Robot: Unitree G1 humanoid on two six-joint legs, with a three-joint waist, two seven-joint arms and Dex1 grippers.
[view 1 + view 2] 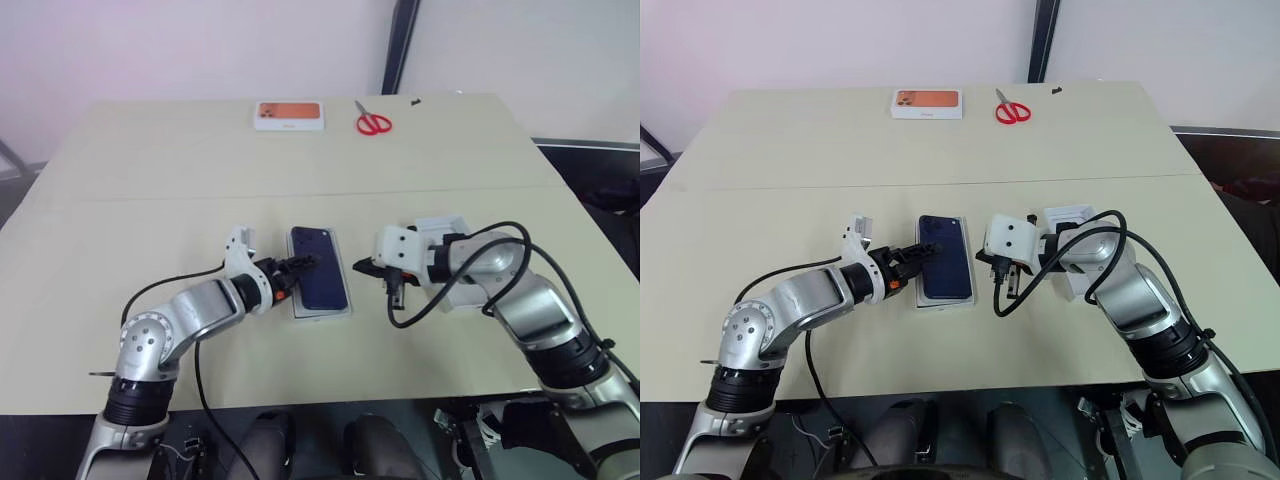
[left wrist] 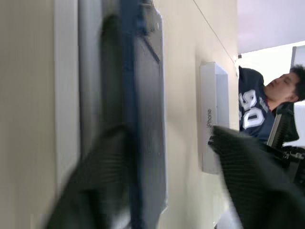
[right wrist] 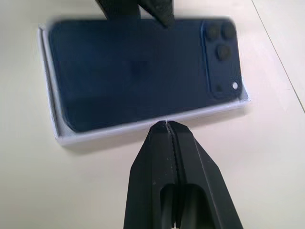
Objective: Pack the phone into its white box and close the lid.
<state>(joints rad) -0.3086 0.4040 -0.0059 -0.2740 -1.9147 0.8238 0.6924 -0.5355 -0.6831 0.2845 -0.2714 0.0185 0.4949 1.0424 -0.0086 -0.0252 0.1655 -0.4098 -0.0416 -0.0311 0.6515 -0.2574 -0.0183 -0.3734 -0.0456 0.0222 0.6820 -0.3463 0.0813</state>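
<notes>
The dark blue phone (image 1: 318, 267) lies back up in the white box (image 3: 53, 129) at the middle of the table, its camera cluster (image 3: 220, 45) at the far corner. My left gripper (image 1: 303, 263) is at the phone's left edge, open, one finger (image 2: 95, 181) against the phone's side and the other finger (image 2: 257, 176) well away from it. My right gripper (image 3: 166, 125) is shut and empty, its tips just at the box's right wall. The white lid (image 2: 209, 124) lies on the table behind my right wrist, largely hidden by the arm.
A white box with an orange picture (image 1: 289, 115) and red scissors (image 1: 373, 123) lie at the table's far edge. A person (image 2: 257, 109) sits beyond the table in the left wrist view. Black cables hang from both arms near the box.
</notes>
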